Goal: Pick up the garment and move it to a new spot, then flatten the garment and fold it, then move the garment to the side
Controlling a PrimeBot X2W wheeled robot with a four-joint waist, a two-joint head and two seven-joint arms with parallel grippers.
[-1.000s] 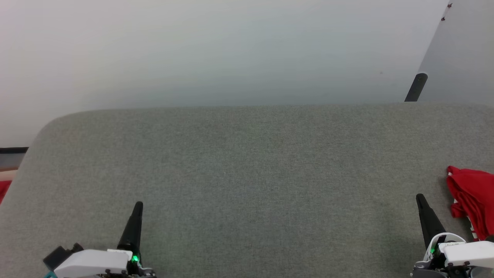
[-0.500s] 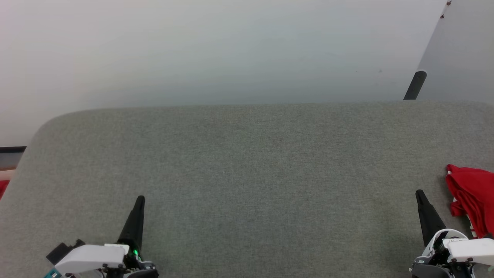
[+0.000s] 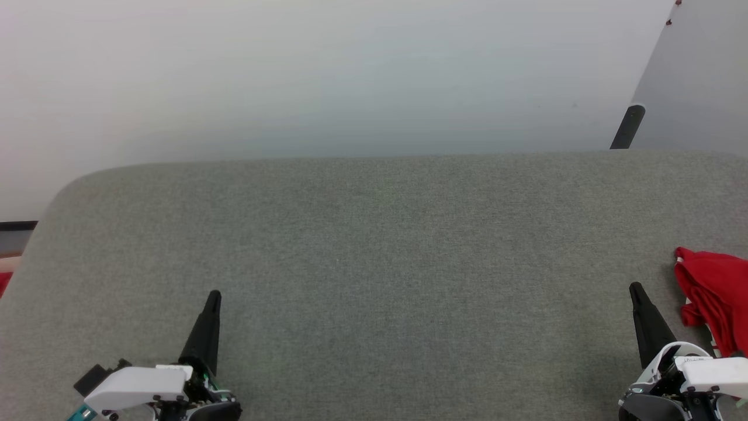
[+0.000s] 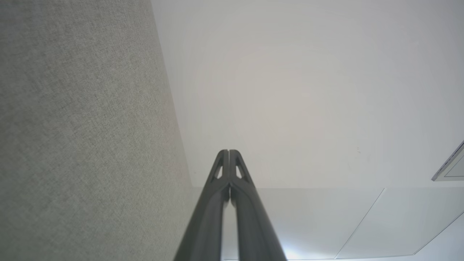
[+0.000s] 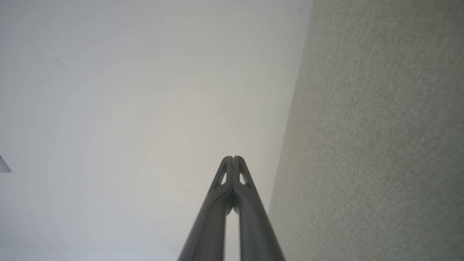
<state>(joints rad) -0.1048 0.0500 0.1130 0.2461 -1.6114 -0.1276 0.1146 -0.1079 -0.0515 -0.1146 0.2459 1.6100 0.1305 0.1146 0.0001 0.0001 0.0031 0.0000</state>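
Head view: I see the garment (image 3: 710,292) bunched at the right edge of the grey padded surface (image 3: 374,245), just beside my right gripper (image 3: 634,289). The left gripper (image 3: 214,296) sits well apart from it, at the lower left.

Left wrist view: its fingers (image 4: 212,210) are pressed together, holding nothing.

Right wrist view: the fingers (image 5: 253,221) likewise meet tip to tip, empty.

A grey woven-fabric tabletop with a rounded corner (image 3: 374,234) lies before a plain whitish backdrop (image 3: 327,76), with a slanted black post (image 3: 628,127) and grey panel (image 3: 701,76) far right.
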